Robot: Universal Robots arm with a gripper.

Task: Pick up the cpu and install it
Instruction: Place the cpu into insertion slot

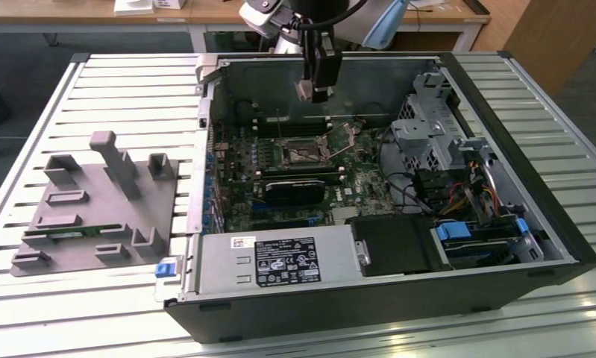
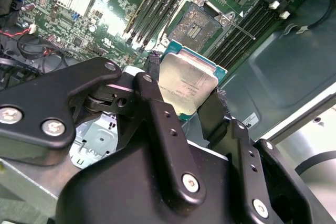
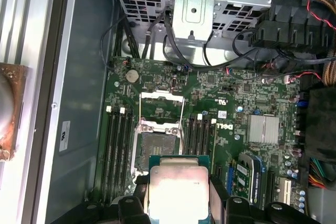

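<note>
The cpu [image 2: 188, 85], a flat square chip with a shiny silver top and a thin green edge, is clamped between my gripper's [image 2: 186, 92] two black fingers. In the first wrist view the cpu [image 3: 178, 188] hangs well above the motherboard, close to the open socket [image 3: 157, 145], whose metal frame is flipped up. In the exterior view my gripper [image 1: 315, 94] hovers inside the open computer case, above and slightly behind the socket [image 1: 303, 154]. The socket [image 2: 197, 24] lies bare, its contact field showing.
Memory slots [image 3: 118, 150] flank the socket. A black module [image 1: 292, 190] sits in front of it, with a drive cage [image 1: 432, 127] at the exterior view's right and a power supply [image 1: 277, 261] at the front. A grey fixture [image 1: 89, 201] at the exterior view's left holds a green stick [image 1: 74, 233].
</note>
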